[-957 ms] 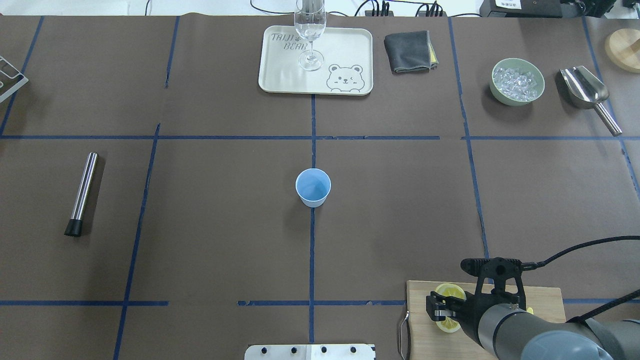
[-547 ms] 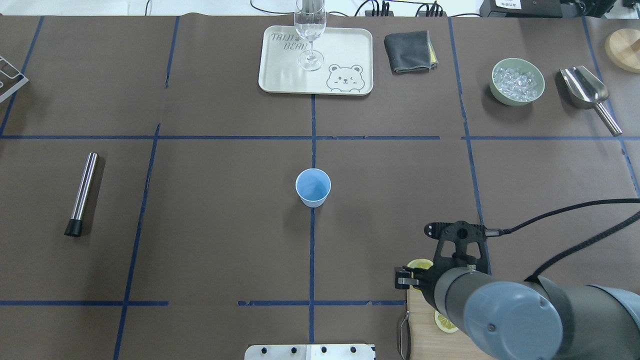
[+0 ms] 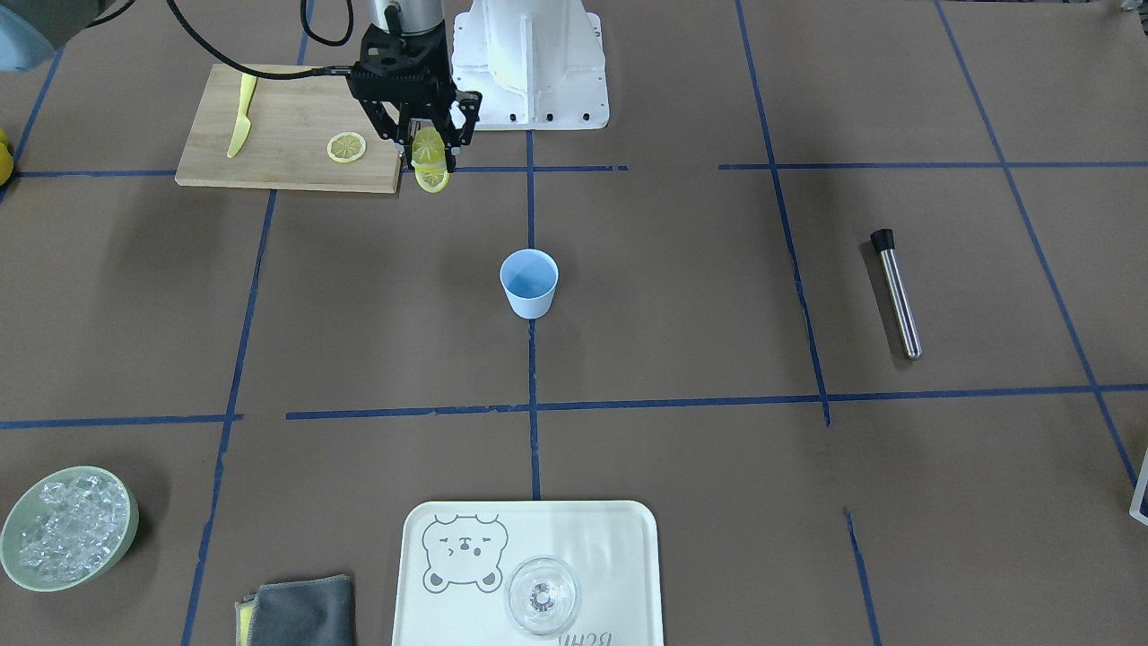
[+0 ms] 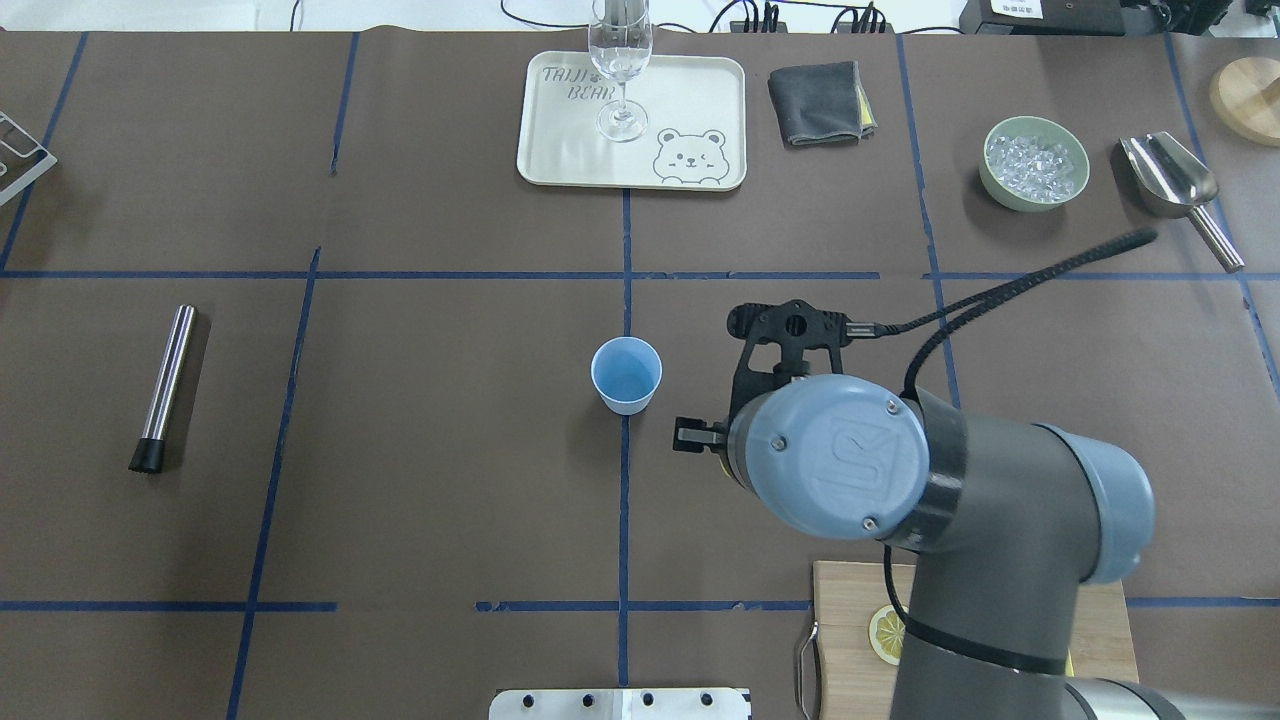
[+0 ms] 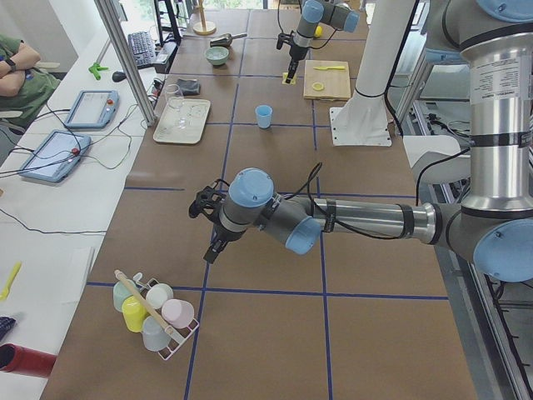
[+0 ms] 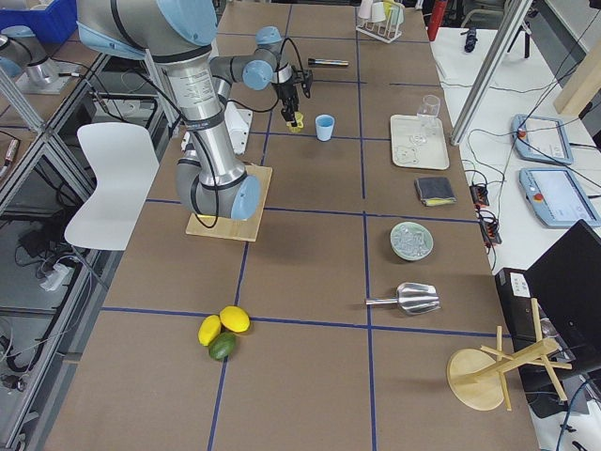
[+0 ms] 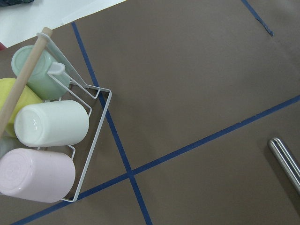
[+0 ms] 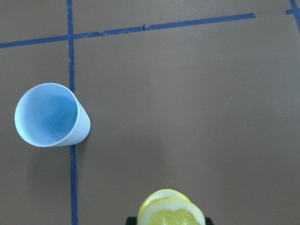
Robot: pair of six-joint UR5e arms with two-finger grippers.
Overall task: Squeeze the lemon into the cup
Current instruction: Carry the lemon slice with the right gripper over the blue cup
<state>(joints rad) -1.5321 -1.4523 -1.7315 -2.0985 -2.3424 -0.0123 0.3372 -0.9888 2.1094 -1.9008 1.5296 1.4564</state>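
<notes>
item: right gripper point(image 3: 430, 158). clamped on the lemon point(image 3: 427, 144), slices stacked edge-on between the jaws, one slice hanging lower than the rest.

change: within the last second this arm has lifted off the cutting board point(image 4: 850, 590) at the lower right of the overhead view and swung up toward mid-frame. it now hangs just right of the cup point(image 4: 626, 375), not over it. i judge the pick finished and the carry nearly done.

item: cup, upright at frame centre. the wrist view puts it at the left, with the lemon at the bottom edge, apart.

item: one spare slice point(image 3: 346, 147) and yellow knife point(image 3: 240, 115), lying on the board.

item: left gripper point(image 5: 213, 247). far off near the mug rack point(image 7: 89, 140); i cannot tell whether it is open or closed.

room: only paper and tape lines between lemon and cup. the tray point(image 4: 560, 170) with the glass point(image 4: 621, 60) sits top centre and the steel rod point(image 4: 168, 385) far left, both well apart from the cup. the rim is the one edge i must watch.
</notes>
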